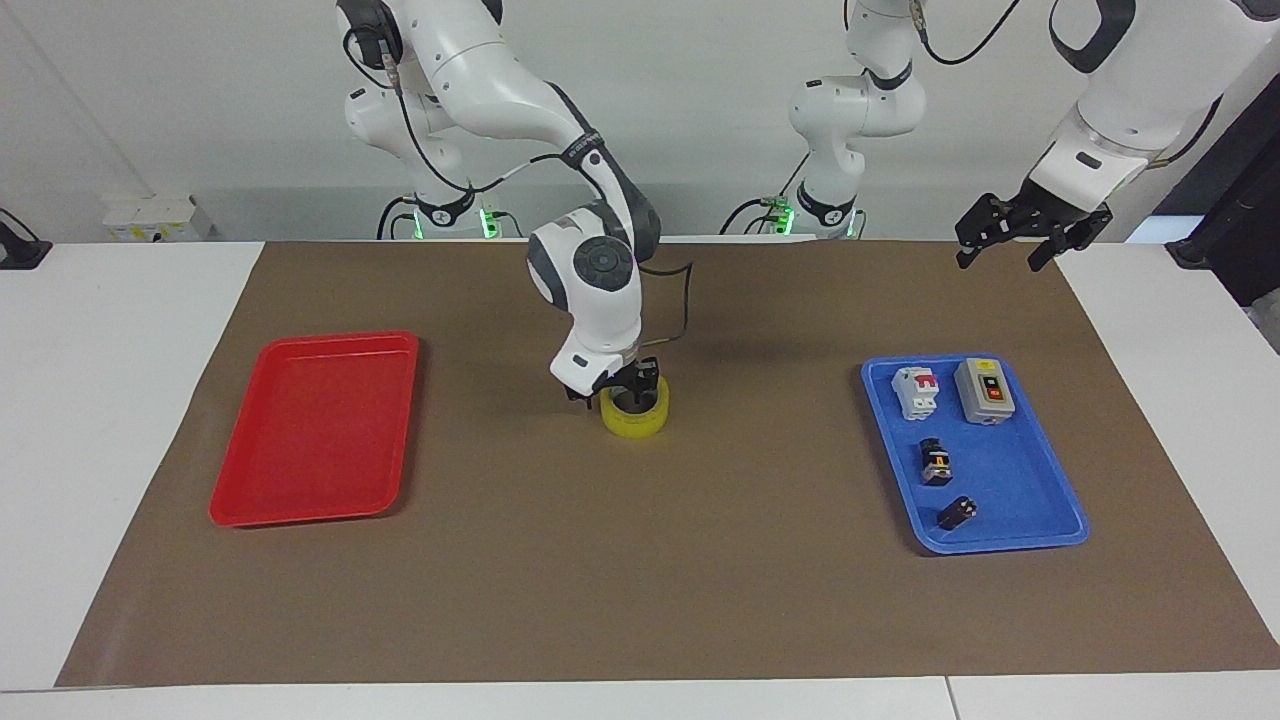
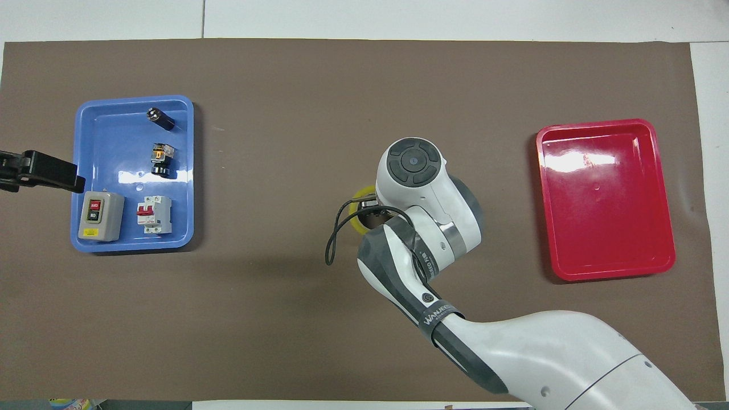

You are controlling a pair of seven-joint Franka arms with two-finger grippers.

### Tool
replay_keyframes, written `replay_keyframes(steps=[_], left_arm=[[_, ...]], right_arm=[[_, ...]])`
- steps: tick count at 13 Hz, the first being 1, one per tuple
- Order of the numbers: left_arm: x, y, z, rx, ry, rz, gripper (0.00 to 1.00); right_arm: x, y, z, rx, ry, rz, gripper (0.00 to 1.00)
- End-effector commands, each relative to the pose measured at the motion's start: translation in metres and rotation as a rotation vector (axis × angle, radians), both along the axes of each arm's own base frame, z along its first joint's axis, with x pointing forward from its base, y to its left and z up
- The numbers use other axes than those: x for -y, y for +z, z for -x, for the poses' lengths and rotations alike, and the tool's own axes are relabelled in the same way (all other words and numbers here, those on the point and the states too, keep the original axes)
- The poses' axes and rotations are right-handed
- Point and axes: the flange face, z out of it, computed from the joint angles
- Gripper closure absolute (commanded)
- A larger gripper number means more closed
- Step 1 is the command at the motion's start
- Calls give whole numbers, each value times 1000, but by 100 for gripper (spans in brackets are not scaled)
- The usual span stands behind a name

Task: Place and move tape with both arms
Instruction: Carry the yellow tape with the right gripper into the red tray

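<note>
Your right gripper (image 1: 622,385) is right down on the tape (image 1: 636,412), which lies flat, hole up, on the brown mat (image 1: 640,580) about midway between the table's two ends and a shade closer to the robots' edge than to the opposite one. The fingers look to straddle the roll's wall on the side toward the red tray, one dipping into the core, one outside. Whether they have closed on it, you can't tell from here; from overhead the wrist hides all but a yellow sliver (image 2: 357,204).

That's the relation to watch: the roll's axis is vertical and the gripper comes straight down on it, so a pinch across the wall is the likely hold.

The red tray (image 1: 314,428) sits toward the right arm's end, so the right arm is the nearer carrier. Your left gripper (image 1: 1018,236) waits high, over the mat's end by the blue tray's outer edge, fingers spread, holding nothing.
</note>
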Motion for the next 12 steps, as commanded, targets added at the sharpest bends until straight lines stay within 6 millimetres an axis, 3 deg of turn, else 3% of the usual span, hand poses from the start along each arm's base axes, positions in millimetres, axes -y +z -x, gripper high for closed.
replay_keyframes(steps=[1,2,3,6,7,9,12], left_arm=[[2,2,7,0,-26,21,0],[2,2,7,-4,-25,20,0],[2,2,8,-5,-25,20,0],[-2,2,7,-5,-16,20,0],[-3,2,7,-7,-13,20,0],[-3,2,7,-2,-11,20,0],[0,3,7,-4,-14,14,0]], right_arm=[[15,2,4,4,2,5,60],[15,1,5,3,0,6,72],[15,1,5,1,-4,6,100],[14,13,0,-6,-8,12,100],[26,24,-9,-13,-11,25,100],[100,63,-38,12,18,30,100],[239,101,-57,-27,130,19,100]])
